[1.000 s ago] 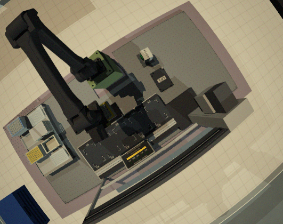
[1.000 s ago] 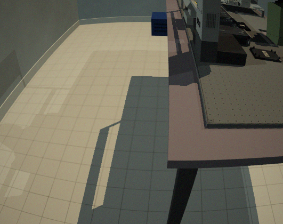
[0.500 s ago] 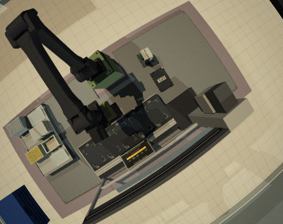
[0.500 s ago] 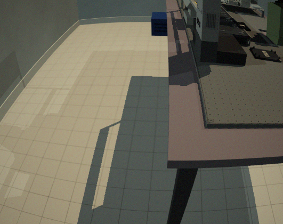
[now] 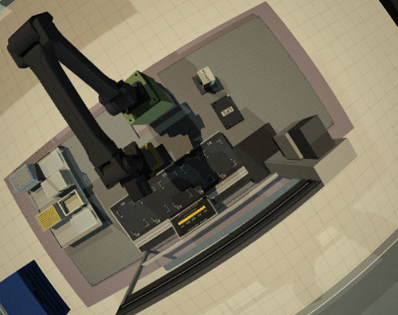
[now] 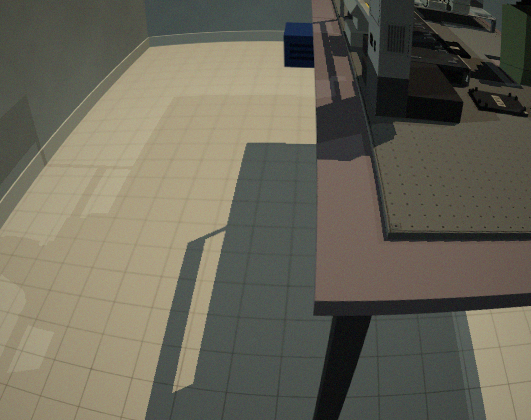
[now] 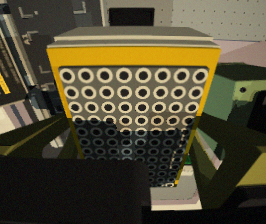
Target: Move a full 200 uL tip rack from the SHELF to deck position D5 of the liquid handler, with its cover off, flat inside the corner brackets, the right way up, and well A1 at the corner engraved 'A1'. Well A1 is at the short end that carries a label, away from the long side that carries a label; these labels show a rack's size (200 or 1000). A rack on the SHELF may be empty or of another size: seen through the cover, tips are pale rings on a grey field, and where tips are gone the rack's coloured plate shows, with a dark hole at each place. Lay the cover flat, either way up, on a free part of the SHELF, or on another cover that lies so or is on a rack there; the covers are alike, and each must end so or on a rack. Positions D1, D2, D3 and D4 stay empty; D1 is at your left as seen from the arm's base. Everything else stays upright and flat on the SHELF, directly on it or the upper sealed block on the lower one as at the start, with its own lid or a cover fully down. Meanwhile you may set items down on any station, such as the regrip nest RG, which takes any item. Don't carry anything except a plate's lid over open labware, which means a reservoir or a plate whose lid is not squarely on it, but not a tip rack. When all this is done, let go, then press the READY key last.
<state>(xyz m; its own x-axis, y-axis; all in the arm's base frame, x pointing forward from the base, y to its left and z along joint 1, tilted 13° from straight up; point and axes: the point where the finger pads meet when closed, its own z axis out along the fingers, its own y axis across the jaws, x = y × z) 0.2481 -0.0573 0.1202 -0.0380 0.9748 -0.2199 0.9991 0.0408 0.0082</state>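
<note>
My gripper (image 7: 133,111) is shut on a yellow tip rack (image 7: 133,105), with its fingers on the rack's two long sides. In the wrist view the rack's face fills the middle, and pale rings stand in every place I can see. Its lower half lies in shadow. In the top view the rack (image 5: 151,158) is held above the near edge of the liquid handler's dark deck (image 5: 176,185), beside the arm's wrist. The gripper (image 5: 148,163) is mostly hidden there by the arm. I cannot tell if a clear cover is on the rack.
The shelf (image 5: 60,196) at the left carries several racks and blocks, one with a yellow plate (image 5: 49,217). The READY key (image 5: 206,77) and the regrip nest (image 5: 227,112) lie beyond the green arm base (image 5: 148,99). A grey box (image 5: 303,136) stands at the right.
</note>
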